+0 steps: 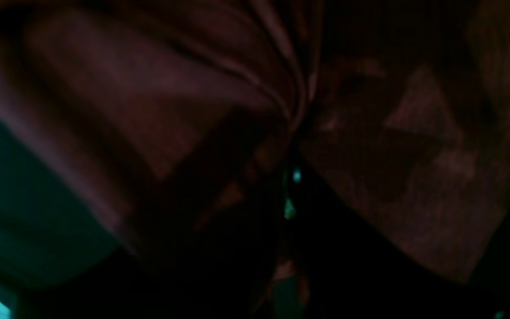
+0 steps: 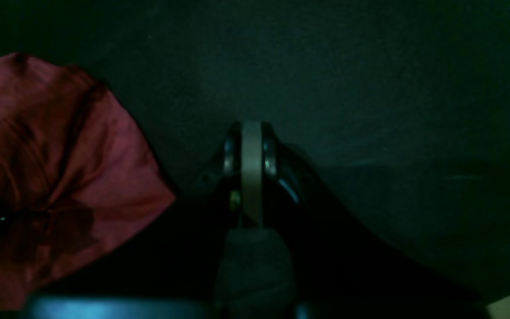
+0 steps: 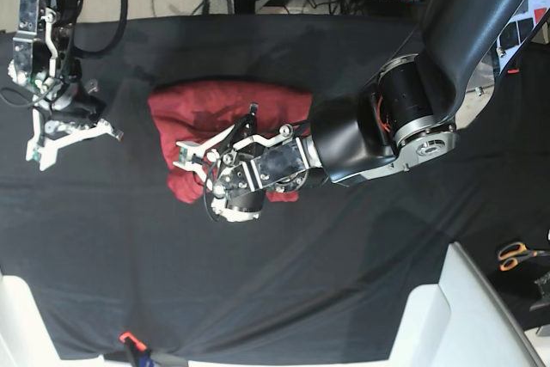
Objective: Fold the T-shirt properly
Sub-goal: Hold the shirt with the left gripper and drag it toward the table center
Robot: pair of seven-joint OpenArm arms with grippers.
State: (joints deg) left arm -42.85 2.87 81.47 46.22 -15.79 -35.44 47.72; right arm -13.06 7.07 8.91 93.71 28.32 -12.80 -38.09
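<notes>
Base view, far left: right gripper (image 3: 39, 148) hangs over bare black cloth sheet (image 3: 284, 272), fingers pressed together on nothing, well apart from the T-shirt (image 3: 215, 105) bunched at frame centre. Left gripper (image 3: 202, 161) sits over shirt's middle, fingers nearly together and apparently pinching fabric. Best lift slow, keeping the fold edge straight.

Right tool (image 2: 251, 133) closed; left tool (image 3: 193, 159) low (nearly closed).

Left tool (image 3: 191, 157) tips hidden against T-shirt (image 3: 219, 105); left wrist view dark, blurred; scissors (image 3: 518, 254) edge-cropped.
</notes>
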